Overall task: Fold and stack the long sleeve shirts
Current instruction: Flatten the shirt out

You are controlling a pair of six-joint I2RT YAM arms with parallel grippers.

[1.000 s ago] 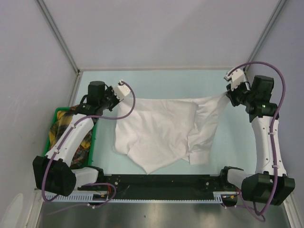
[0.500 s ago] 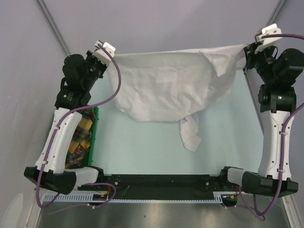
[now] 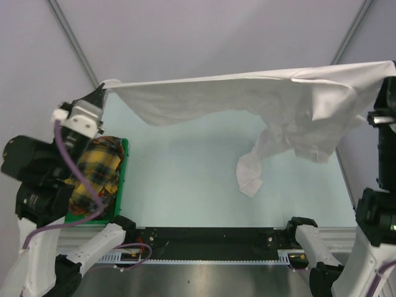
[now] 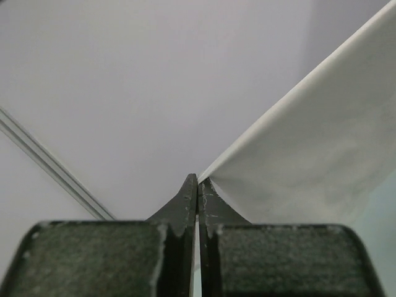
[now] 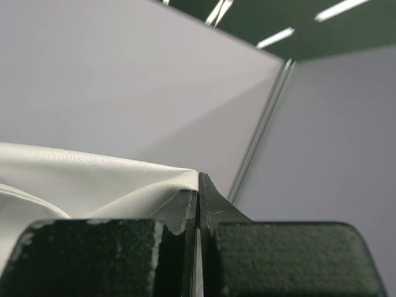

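One long sleeve shirt (image 3: 247, 99), white and wrinkled, is held up in the air, stretched wide between both arms above the table. My left gripper (image 3: 103, 87) is shut on its left corner; in the left wrist view the fingertips (image 4: 198, 180) pinch the cloth edge (image 4: 309, 154). My right gripper (image 5: 198, 177) is shut on the right corner (image 5: 93, 179); in the top view that corner reaches the right edge of the picture and the cloth hides the jaws. One sleeve (image 3: 250, 173) hangs down, its end resting on the table.
A green basket (image 3: 124, 162) with yellow plaid cloth (image 3: 99, 170) stands at the table's left edge, under the left arm. The pale teal table (image 3: 185, 179) lies below the shirt. Grey walls and metal posts close in the back and sides.
Both arms have lifted the shirt off the table and pulled it wider apart. It went from lying crumpled to hanging stretched high, with one sleeve trailing down.
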